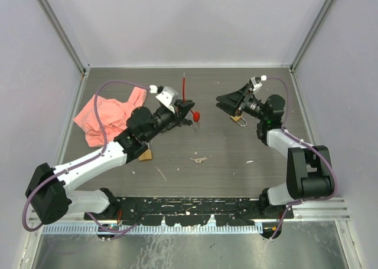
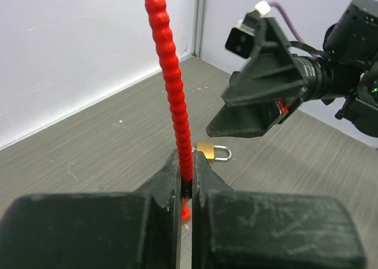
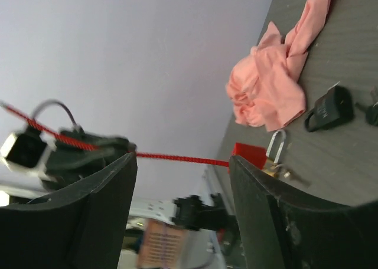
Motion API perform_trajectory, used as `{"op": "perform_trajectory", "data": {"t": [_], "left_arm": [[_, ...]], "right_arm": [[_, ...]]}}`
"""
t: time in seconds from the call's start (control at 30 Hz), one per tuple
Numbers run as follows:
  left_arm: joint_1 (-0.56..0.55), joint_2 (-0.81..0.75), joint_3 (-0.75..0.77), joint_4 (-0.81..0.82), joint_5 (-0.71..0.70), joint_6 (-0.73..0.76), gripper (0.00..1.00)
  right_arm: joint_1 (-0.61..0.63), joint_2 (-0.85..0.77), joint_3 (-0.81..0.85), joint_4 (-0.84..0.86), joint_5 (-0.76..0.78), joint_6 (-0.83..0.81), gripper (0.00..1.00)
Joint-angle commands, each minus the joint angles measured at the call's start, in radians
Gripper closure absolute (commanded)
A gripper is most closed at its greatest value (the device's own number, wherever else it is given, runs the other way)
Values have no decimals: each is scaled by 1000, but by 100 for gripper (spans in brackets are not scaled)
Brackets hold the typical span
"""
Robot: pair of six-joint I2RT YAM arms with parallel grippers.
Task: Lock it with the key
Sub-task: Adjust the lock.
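From above, the left gripper [image 1: 188, 111] is clenched on a red cable [image 1: 185, 89], left of the brass padlock [image 1: 239, 119]. The right gripper [image 1: 221, 102] hangs released high above the padlock. The keys [image 1: 199, 159] lie on the table left of the padlock and nearer the bases, and a pink cloth [image 1: 109, 117] sits far left. The left wrist view shows the jaws pinching the cable [image 2: 171, 86] with the padlock [image 2: 211, 151] lying beyond. The right wrist view shows its fingers [image 3: 100, 210] spread, the cable [image 3: 183, 158] crossing the gap and the padlock [image 3: 276, 148] beside one finger.

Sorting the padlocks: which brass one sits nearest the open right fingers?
The brass padlock well below the right fingers; the other brass padlock lies beside the left arm.
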Motion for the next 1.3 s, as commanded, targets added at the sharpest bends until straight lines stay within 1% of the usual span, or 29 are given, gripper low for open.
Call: {"op": "perform_trajectory", "data": {"t": [0.0, 0.07, 0.13, 0.2, 0.27, 0.4, 0.5, 0.63, 0.73, 0.8, 0.9, 1.0, 1.1, 1.27], "left_arm": [[106, -80, 143, -53, 222, -115, 100], [170, -85, 197, -103, 299, -223, 100], [220, -83, 247, -135, 345, -310, 100], [258, -82, 290, -156, 357, -398, 100], [275, -79, 327, -159, 365, -467, 100], [277, -75, 366, -106, 372, -569, 100], [277, -66, 381, -61, 367, -638, 100], [277, -52, 388, 1, 379, -714, 100], [277, -45, 389, 33, 398, -753, 100], [277, -47, 390, 41, 408, -762, 100], [277, -52, 385, 49, 413, -766, 100], [278, -49, 377, 78, 418, -791, 100], [277, -38, 378, 110, 434, -822, 100], [277, -34, 373, 132, 452, -843, 100]], "right_arm": [[-27, -73, 26, 206, -153, -429, 30], [-29, -100, 18, 312, -228, -551, 28], [-29, -134, -18, 383, -270, -716, 25], [-29, -125, -48, 480, -294, -807, 20], [-28, -111, -48, 507, -279, -851, 17], [13, -99, 16, 572, -241, -837, 17], [37, -111, 56, 569, -172, -865, 18], [39, -75, 117, 630, -132, -802, 20], [40, -60, 129, 733, -163, -713, 27], [40, -74, 118, 768, -184, -677, 33], [50, -105, 93, 766, -199, -670, 39], [70, -114, 96, 708, -197, -697, 43], [79, -106, 111, 627, -182, -746, 45], [84, -98, 124, 611, -188, -728, 48]]}}
